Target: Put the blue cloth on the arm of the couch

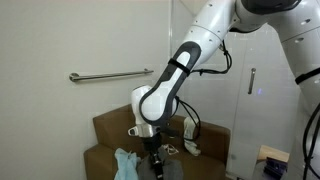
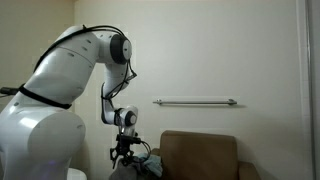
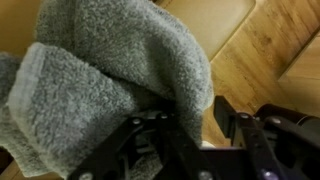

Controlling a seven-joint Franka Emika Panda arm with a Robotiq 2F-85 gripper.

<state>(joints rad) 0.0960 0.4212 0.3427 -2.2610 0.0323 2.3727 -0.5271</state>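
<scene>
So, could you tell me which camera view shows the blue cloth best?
The wrist view: the blue cloth fills most of it, texture clear. In an exterior view it is a small patch; elsewhere, barely visible.

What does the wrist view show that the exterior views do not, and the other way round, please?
Only the wrist view: the looped pile of the blue cloth close up, draped against the dark fingers, with the wooden floor beyond. Only the exterior views: the white arm, the wall rail and the couch with its low back. Both: the cloth, the gripper and the couch's brown upholstery.
</scene>
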